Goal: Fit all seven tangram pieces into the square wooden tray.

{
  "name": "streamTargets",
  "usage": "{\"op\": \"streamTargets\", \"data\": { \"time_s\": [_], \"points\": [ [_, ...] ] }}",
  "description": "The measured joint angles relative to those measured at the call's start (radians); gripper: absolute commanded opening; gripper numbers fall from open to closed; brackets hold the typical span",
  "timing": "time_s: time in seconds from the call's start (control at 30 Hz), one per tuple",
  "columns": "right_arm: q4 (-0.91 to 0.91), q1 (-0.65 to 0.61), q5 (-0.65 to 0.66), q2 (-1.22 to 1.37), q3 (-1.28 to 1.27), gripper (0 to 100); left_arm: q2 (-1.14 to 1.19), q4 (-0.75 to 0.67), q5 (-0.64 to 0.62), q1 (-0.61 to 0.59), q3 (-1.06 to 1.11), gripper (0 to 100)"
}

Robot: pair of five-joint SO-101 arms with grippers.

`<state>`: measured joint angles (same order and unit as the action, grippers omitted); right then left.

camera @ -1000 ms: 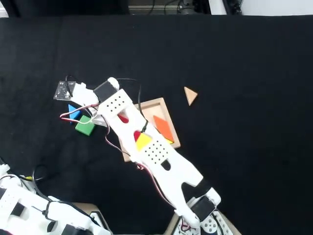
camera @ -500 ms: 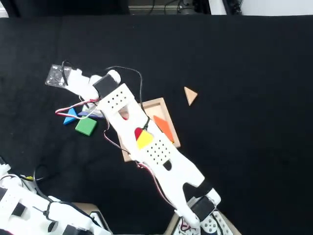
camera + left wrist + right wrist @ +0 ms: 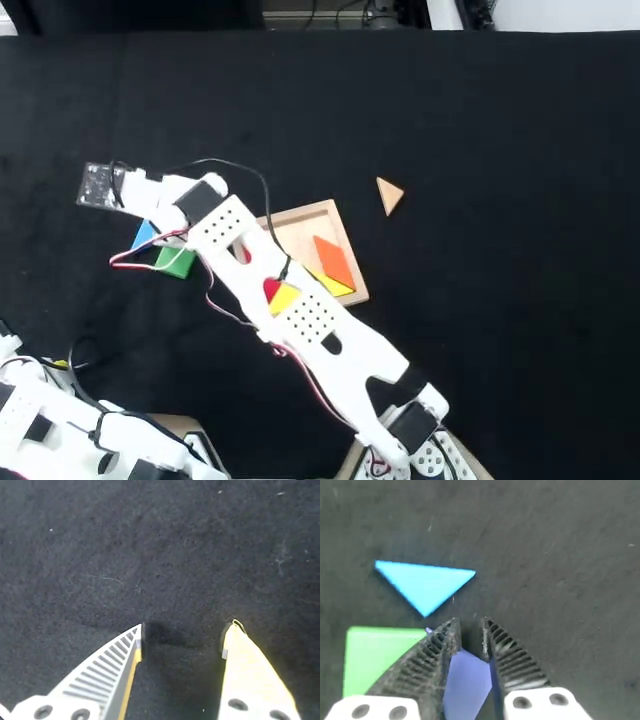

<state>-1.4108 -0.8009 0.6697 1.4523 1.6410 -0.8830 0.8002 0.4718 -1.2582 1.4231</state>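
Note:
The square wooden tray (image 3: 300,222) holds an orange piece (image 3: 333,260), a yellow piece (image 3: 285,297) and a red piece (image 3: 269,289), partly under my right arm (image 3: 300,315). That arm stretches left over the tray to a light blue triangle (image 3: 145,235) and a green square (image 3: 176,263). My right gripper (image 3: 469,625) is open by a narrow gap, low over a purple piece (image 3: 467,685) lying flat beneath it. The light blue triangle (image 3: 425,584) lies just ahead, the green square (image 3: 375,652) beside it. My left gripper (image 3: 186,627) is open over bare black cloth.
A plain wooden triangle (image 3: 389,194) lies alone to the right of the tray. The black cloth covers the whole table, with wide free room at the back and on the right. The left arm's base (image 3: 60,425) sits at the front left corner.
My right arm has swung left, carrying its wrist from over the loose pieces toward the table's left side. The purple piece, exposed half a second ago, is now hidden under the arm in the high view.

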Motion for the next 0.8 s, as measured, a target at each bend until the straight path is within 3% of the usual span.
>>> {"op": "streamTargets", "data": {
  "time_s": [0.33,0.53,0.8],
  "points": [
    [-0.218,0.032,0.049,-0.032,0.002,7.5,0.000,0.000,0.000,0.000,0.000,27],
    [-0.245,0.043,0.051,-0.153,0.000,7.9,0.000,0.000,0.000,0.000,0.000,27],
    [-0.322,0.074,-0.054,-0.229,-0.005,7.8,0.000,0.000,0.000,0.000,0.000,27]
  ]
}}
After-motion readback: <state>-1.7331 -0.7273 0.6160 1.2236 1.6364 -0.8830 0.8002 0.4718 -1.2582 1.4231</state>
